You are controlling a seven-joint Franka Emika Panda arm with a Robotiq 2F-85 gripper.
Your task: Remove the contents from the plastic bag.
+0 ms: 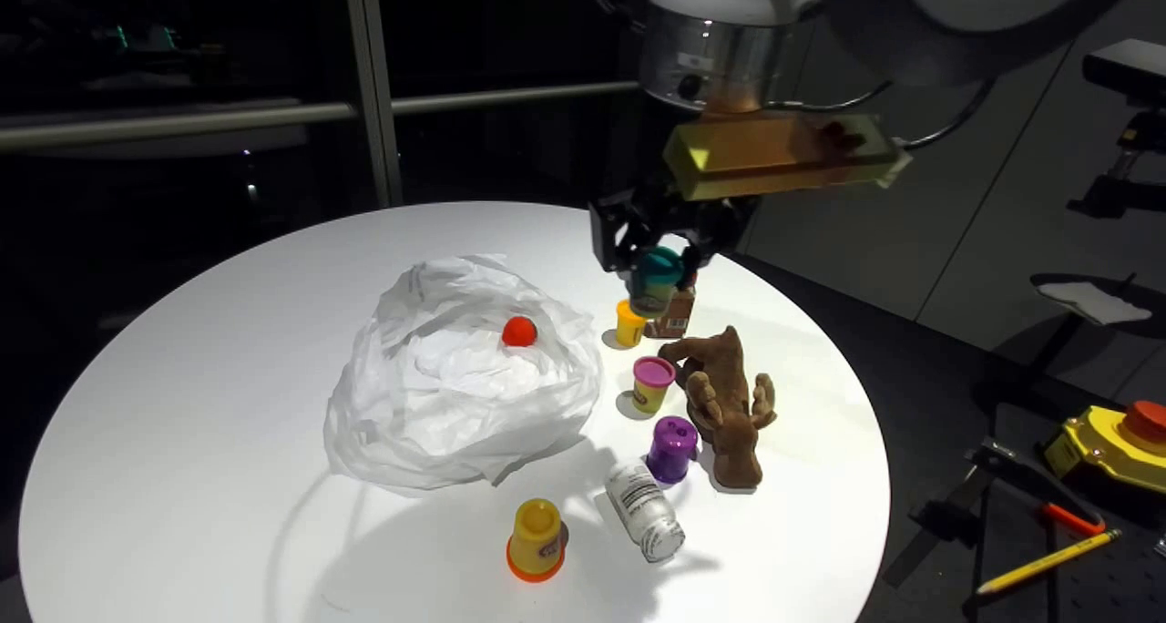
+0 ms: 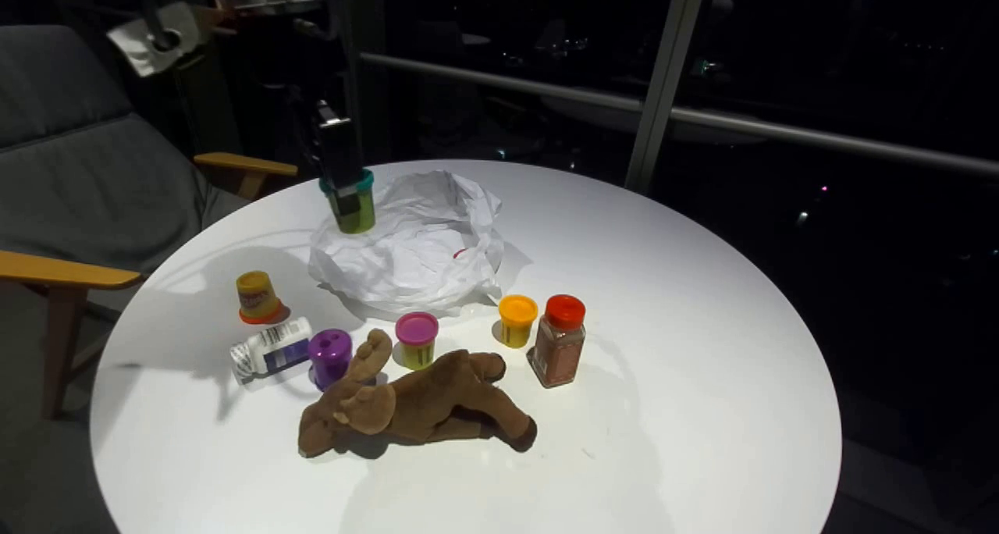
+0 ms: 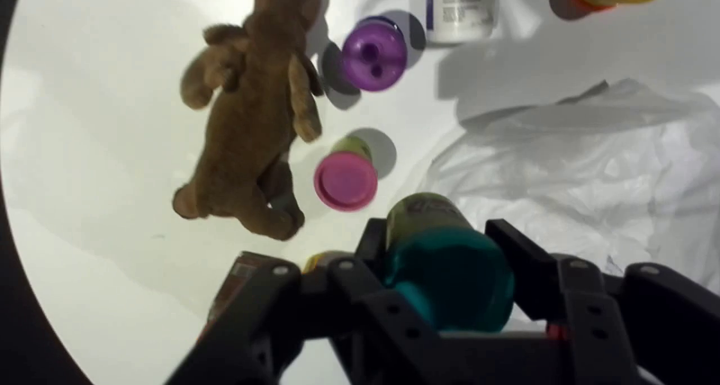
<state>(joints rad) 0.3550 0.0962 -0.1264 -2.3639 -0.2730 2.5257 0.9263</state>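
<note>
Dark windows (image 1: 510,31) stand behind the round white surface (image 1: 182,404). In an exterior view the bag (image 1: 373,432) lies on it, mouth upward, with a red item (image 1: 519,331) inside. Near the bag are a yellow cup (image 1: 629,325), a pink cup (image 1: 650,386), a purple cup (image 1: 672,450), a moose (image 1: 722,382) and a bottle (image 1: 643,512) on its side; an upturned cup (image 1: 536,536) stands in front. The jaws hold a teal cup (image 1: 656,281) in the air, partly covering a jar (image 1: 676,315). In an exterior view a chair (image 2: 86,175) stands beside the surface; jaws and teal cup cover part of the bag's edge, and only a sliver of the red item shows. The moose lies in front, the jar upright near its hind end. In the wrist view the jaws grip the teal cup from both sides. The pink cup stands between moose and bag; the jaws partly hide jar and yellow cup
</note>
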